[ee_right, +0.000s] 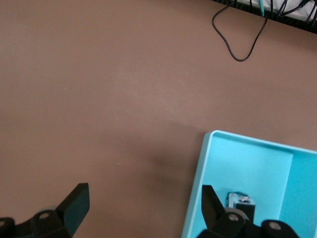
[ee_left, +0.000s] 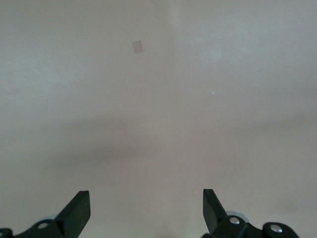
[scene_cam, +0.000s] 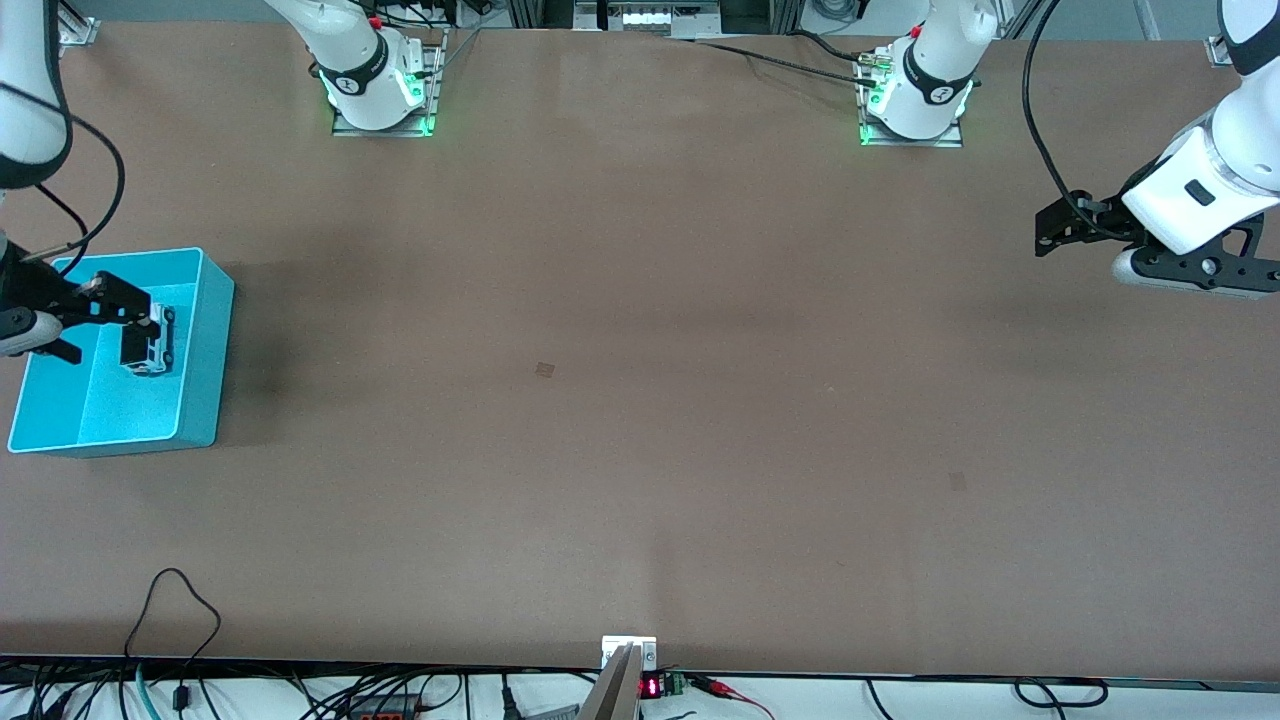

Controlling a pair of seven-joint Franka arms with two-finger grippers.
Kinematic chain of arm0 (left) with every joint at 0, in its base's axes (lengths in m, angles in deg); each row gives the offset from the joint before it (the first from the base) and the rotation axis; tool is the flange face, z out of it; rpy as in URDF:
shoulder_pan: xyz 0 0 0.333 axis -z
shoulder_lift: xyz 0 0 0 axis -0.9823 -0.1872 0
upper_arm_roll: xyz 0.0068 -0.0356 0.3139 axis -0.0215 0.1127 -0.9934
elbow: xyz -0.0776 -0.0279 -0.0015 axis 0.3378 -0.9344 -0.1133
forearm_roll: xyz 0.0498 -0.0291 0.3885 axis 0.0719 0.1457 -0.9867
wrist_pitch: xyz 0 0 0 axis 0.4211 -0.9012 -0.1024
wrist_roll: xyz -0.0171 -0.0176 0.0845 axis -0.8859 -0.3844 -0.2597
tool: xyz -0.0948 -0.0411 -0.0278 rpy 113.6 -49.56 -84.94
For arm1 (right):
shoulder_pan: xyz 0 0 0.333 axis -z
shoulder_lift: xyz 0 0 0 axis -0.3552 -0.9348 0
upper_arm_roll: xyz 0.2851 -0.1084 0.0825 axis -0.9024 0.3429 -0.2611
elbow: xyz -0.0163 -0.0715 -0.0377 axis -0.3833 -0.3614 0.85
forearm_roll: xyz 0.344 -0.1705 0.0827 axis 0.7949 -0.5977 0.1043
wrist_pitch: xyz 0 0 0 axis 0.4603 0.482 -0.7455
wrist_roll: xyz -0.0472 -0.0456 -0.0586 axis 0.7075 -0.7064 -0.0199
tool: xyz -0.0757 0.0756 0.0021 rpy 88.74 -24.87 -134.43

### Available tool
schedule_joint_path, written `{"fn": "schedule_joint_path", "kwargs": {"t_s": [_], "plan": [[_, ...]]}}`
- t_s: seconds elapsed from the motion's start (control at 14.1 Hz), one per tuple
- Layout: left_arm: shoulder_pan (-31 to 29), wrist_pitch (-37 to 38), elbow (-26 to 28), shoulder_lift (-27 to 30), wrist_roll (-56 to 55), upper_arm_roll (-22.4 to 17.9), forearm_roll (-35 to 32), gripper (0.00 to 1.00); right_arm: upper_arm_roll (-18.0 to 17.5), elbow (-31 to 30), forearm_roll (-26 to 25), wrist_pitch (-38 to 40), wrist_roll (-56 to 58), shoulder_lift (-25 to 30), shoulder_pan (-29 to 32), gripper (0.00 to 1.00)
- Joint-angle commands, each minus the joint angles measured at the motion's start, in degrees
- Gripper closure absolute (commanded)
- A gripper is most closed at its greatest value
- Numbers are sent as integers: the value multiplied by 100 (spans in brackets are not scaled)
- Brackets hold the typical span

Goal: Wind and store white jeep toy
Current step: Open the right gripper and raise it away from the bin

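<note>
Right gripper [scene_cam: 120, 325] hangs over the cyan bin [scene_cam: 205, 350], fingers apart, white jeep toy [scene_cam: 152, 343] lying well below them inside. Left gripper [scene_cam: 1045, 235] waits spread above bare table [scene_cam: 640, 400].

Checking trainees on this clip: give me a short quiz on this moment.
1. True or false: the jeep is in the bin.
2. The right gripper is: A) shut on the jeep, B) open, C) out of view.
3. Fill in: the left gripper hangs open over the bare ____.
Key: 1 true; 2 B; 3 table.
</note>
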Motion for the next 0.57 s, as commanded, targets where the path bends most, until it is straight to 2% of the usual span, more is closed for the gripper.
{"fn": "schedule_joint_path", "kwargs": {"t_s": [0.0,0.21,0.5], "plan": [[-35,95,-44,44,37,15,71,0,-469,-70,-261,560,-1425,513,-22,0],[-35,95,-44,44,37,15,71,0,-848,-52,-252,948,-2229,777,57,0],[-35,103,-35,44,37,15,71,0,-990,272,-244,1748,-2767,945,-48,0]]}}
